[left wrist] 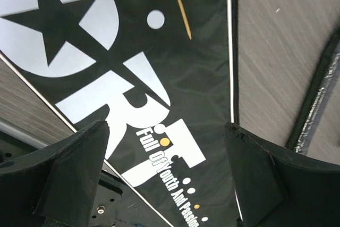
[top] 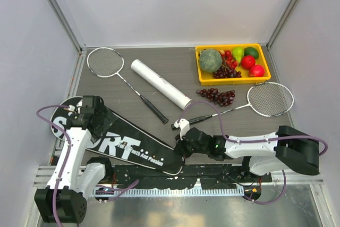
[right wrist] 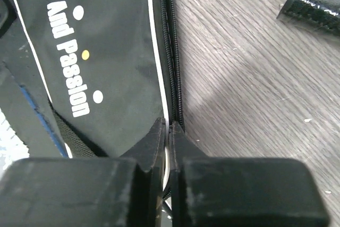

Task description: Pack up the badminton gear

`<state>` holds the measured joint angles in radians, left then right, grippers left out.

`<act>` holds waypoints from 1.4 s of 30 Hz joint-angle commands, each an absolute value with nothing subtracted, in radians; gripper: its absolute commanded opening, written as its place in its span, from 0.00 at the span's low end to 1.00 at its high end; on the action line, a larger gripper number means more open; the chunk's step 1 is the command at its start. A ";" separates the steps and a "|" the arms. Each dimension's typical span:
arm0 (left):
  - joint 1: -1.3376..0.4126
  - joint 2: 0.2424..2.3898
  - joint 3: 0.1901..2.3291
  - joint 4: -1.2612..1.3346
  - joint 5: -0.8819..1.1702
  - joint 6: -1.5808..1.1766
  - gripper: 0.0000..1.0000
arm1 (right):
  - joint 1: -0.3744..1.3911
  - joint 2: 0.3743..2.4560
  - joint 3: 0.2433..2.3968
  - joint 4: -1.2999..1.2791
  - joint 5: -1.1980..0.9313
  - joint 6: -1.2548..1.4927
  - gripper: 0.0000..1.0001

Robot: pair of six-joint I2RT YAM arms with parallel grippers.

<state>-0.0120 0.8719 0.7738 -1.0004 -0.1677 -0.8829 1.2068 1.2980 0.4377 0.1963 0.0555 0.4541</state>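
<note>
Dark grapes lie beside white tube

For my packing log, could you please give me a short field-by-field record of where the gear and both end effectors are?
bag: lying flat, near left
left end effector: open, above bag's lettering
right end effector: shut on bag's zipper edge
left racket: outside bag, far left
right racket: outside bag, right side
tube: lying between rackets
tray: far right
grapes: loose, just before tray
</note>
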 commanded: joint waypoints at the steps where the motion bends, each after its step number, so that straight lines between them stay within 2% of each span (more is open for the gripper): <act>1: -0.006 0.902 0.732 -0.953 -0.104 -0.908 0.91 | 1.206 1.241 0.469 0.288 -0.023 0.474 0.05; 8: -0.006 0.925 0.739 -0.954 -0.110 -0.913 0.91 | 1.206 1.215 0.449 0.371 -0.103 0.540 0.05; 14: -0.006 0.930 0.718 -0.937 -0.103 -0.925 0.90 | 1.206 1.279 0.454 0.446 -0.204 0.583 0.06; 16: -0.006 0.936 0.718 -0.937 -0.097 -0.923 0.90 | 1.206 1.320 0.465 0.446 -0.222 0.586 0.15; 17: -0.006 0.937 0.718 -0.939 -0.098 -0.923 0.90 | 1.206 1.337 0.466 0.449 -0.227 0.584 0.23; 19: -0.006 0.936 0.716 -0.936 -0.100 -0.925 0.89 | 1.206 1.374 0.471 0.472 -0.244 0.584 0.29; 26: -0.006 0.931 0.713 -0.933 -0.100 -0.931 0.89 | 1.206 1.468 0.505 0.512 -0.296 0.594 0.41; 31: -0.006 0.928 0.716 -0.939 -0.109 -0.936 0.89 | 1.206 1.523 0.515 0.551 -0.336 0.604 0.43; 33: -0.006 0.927 0.718 -0.943 -0.113 -0.939 0.90 | 1.206 1.532 0.515 0.571 -0.344 0.614 0.38; 34: -0.006 0.927 0.719 -0.943 -0.115 -0.940 0.91 | 1.206 1.534 0.515 0.580 -0.345 0.621 0.29; 35: -0.006 0.927 0.721 -0.946 -0.117 -0.943 0.92 | 1.206 1.532 0.517 0.589 -0.344 0.626 0.24; 36: -0.006 0.927 0.726 -0.953 -0.123 -0.948 0.94 | 1.206 1.529 0.520 0.597 -0.339 0.633 0.12; 37: -0.006 0.930 0.730 -0.957 -0.123 -0.953 0.96 | 1.206 1.522 0.525 0.598 -0.321 0.637 0.06; 42: -0.008 0.954 0.756 -0.992 -0.083 -0.995 0.98 | 1.235 1.460 0.548 0.604 -0.187 0.631 0.05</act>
